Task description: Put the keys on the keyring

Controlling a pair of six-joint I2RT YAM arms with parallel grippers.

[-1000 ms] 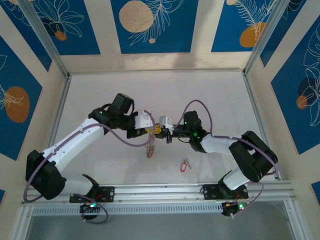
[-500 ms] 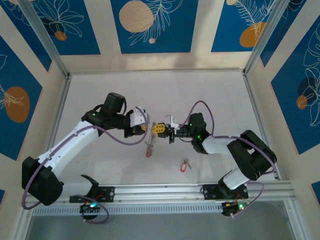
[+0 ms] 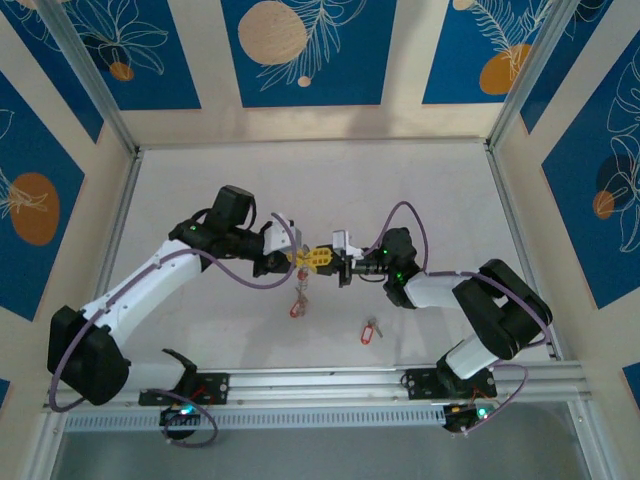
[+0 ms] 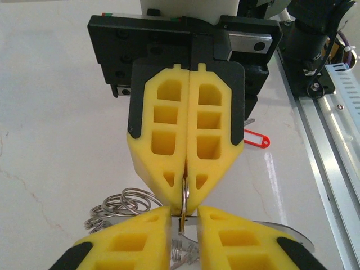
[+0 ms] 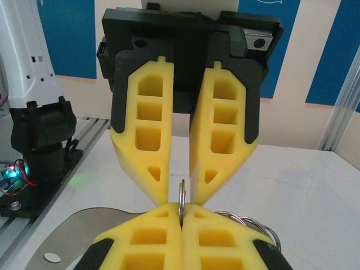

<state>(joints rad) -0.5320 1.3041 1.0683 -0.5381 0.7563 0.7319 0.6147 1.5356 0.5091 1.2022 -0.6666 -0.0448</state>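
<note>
My two grippers meet tip to tip above the table's middle. The right gripper [image 3: 323, 260] [image 5: 181, 209] is shut on the keyring [image 5: 181, 192] [image 4: 184, 201], a thin silvery ring seen edge-on. My left gripper [image 3: 299, 258] [image 4: 183, 214] stands slightly open, a finger on either side of that ring, without pinching it. Several smaller silvery rings [image 4: 121, 203] and a red tag [image 3: 296, 310] dangle below the grip. One of the keys [image 3: 370, 330], with its red tag [image 4: 256, 139], lies on the table near the right arm.
A flat grey metal plate [image 5: 73, 230] [image 4: 284, 235] hangs or lies just under the grippers. The aluminium rail [image 3: 320, 380] [image 4: 323, 135] with both arm bases runs along the near edge. Frame posts and patterned walls close the other sides.
My left jaws were shut and have parted a little around the ring. The left arm drew back and came in again. The dangling bundle swung and now hangs straight. The right grip is unchanged.
</note>
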